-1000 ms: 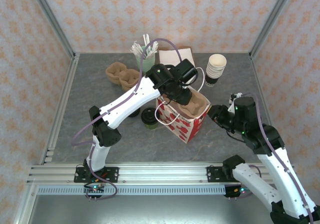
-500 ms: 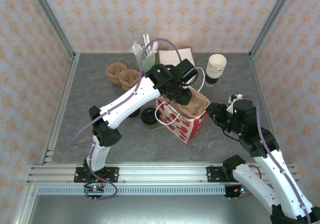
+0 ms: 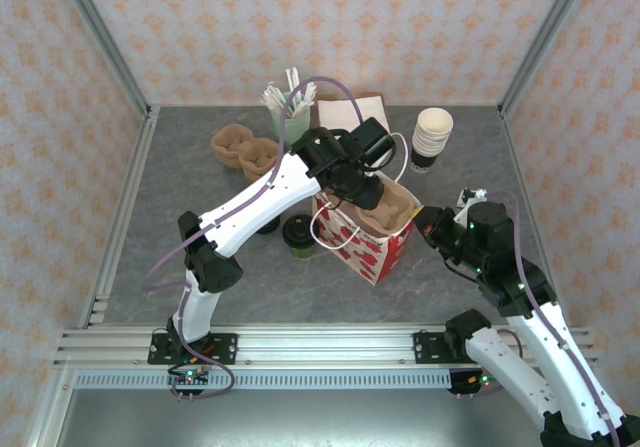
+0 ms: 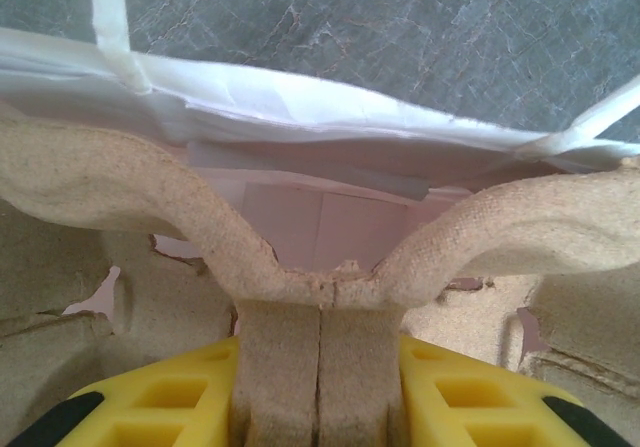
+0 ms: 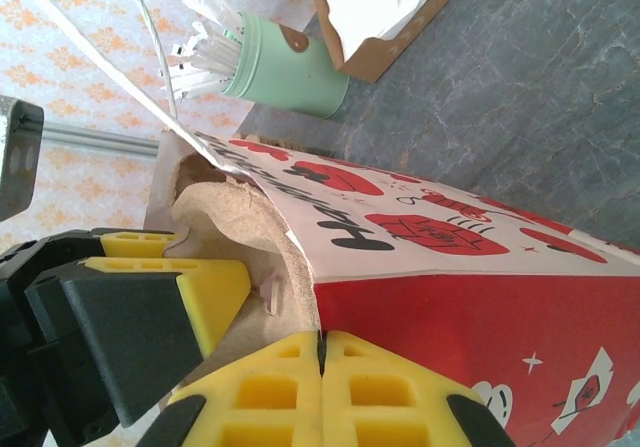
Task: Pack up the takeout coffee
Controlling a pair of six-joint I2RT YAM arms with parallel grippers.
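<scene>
The takeout coffee (image 3: pixel 298 235), a short dark cup with a black lid, stands on the table just left of the red bag (image 3: pixel 372 254). My left gripper (image 3: pixel 366 189) is over the bag's mouth, shut on the middle rib of a brown pulp cup carrier (image 4: pixel 320 357). The carrier (image 3: pixel 397 207) sits partly inside the bag's white lining (image 4: pixel 330 117). My right gripper (image 5: pixel 322 387) is at the bag's right top corner, its yellow fingers pressed together where the bag (image 5: pixel 480 297) rim runs between them. The left fingers (image 5: pixel 150 297) show beside it.
Stacked cream cups (image 3: pixel 432 135) stand at the back right. A mint-green holder of straws (image 3: pixel 285 112) and a brown napkin box (image 3: pixel 366 107) are behind the bag. More pulp carriers (image 3: pixel 245 151) lie at the back left. Frame posts border the table.
My right gripper has closed on the bag's rim. The left arm, the carrier and the coffee have not moved.
</scene>
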